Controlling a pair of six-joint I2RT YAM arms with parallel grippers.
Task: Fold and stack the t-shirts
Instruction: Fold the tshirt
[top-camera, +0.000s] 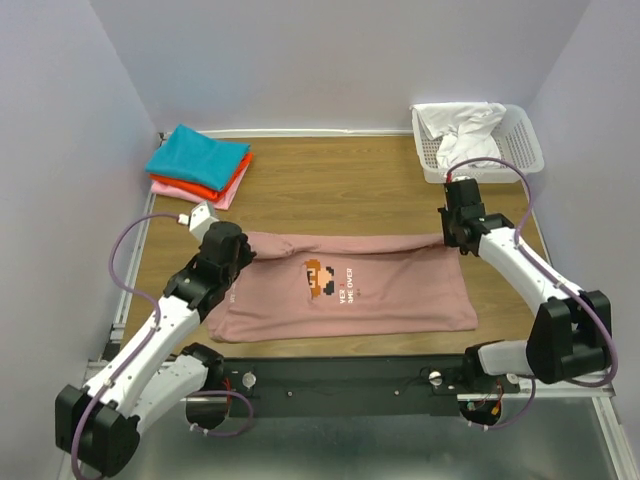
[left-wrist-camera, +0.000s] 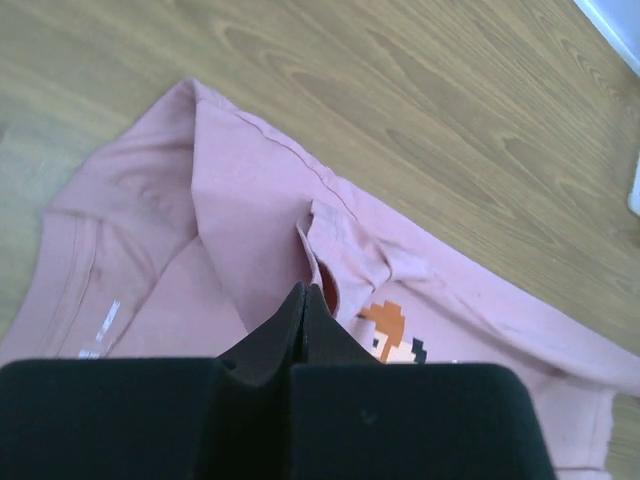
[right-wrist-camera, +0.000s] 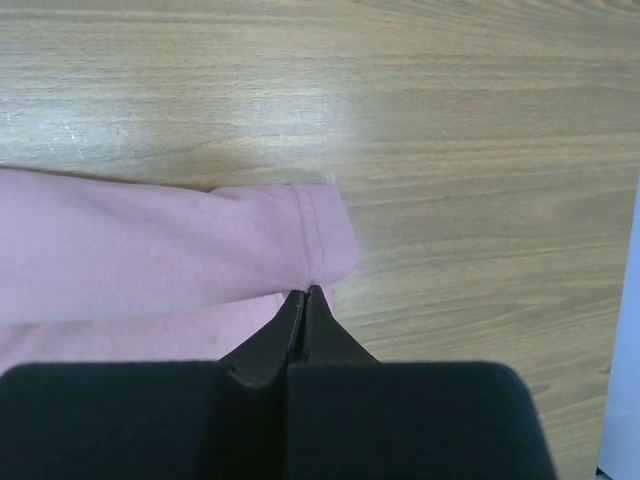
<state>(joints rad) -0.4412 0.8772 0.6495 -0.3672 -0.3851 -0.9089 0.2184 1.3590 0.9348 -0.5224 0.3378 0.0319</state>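
Observation:
The large dusty-pink t-shirt (top-camera: 350, 295) lies spread across the table's near middle, with its pixel figure and white text facing up. Its far edge is folded over in a long roll between my two grippers. My left gripper (top-camera: 238, 260) is shut on a raised fold of the shirt near the collar (left-wrist-camera: 250, 200), its tips (left-wrist-camera: 303, 290) pressed together. My right gripper (top-camera: 453, 240) is shut on the shirt's hem corner (right-wrist-camera: 320, 240), its tips (right-wrist-camera: 305, 292) closed at the seam. Folded teal (top-camera: 197, 150), orange-red (top-camera: 225, 178) and pink (top-camera: 180, 187) shirts are stacked at the far left.
A white mesh basket (top-camera: 525, 135) holding crumpled white cloth (top-camera: 460, 125) stands at the far right corner, just behind my right arm. Bare wood table (top-camera: 330, 180) lies between the stack and the basket. Walls close in on three sides.

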